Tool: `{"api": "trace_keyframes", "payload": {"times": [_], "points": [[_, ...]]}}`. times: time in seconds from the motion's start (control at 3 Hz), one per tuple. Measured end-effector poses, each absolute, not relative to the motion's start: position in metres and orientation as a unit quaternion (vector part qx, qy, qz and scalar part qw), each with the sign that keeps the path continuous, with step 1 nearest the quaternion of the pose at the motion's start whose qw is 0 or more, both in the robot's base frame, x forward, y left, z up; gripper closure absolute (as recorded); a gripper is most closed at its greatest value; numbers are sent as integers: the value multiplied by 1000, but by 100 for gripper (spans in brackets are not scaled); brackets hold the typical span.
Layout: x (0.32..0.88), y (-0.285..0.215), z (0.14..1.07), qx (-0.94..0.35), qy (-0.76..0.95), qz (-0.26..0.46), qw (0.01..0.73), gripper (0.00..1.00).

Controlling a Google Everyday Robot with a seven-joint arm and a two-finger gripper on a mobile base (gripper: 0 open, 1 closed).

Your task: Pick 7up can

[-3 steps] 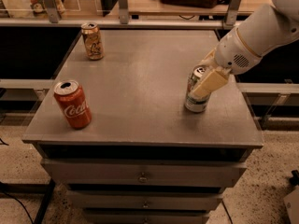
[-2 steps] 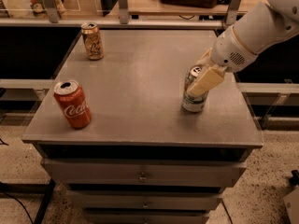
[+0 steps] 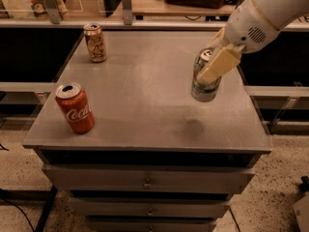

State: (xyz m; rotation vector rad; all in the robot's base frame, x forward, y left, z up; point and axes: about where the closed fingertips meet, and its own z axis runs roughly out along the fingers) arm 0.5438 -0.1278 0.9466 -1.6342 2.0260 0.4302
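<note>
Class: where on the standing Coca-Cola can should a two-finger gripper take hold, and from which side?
Its straight mid-wall, from the right: the Coca-Cola can stands upright, and the gripper, holding the 7up can, is on that side.

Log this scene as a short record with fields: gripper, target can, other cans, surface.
gripper: over the right side of the table, shut on the 7up can
7up can: tilted, appears lifted just off the top, with its shadow lying apart from it
Coca-Cola can: upright, front left, untouched
tan-gold can: upright, back left, untouched
table: grey top over a stack of drawers
</note>
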Motion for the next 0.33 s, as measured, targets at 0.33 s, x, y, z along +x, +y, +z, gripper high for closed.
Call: {"api": "trace_keyframes", "payload": {"times": [0.33], "points": [[544, -128, 952, -601, 742, 157, 251, 100]]}}
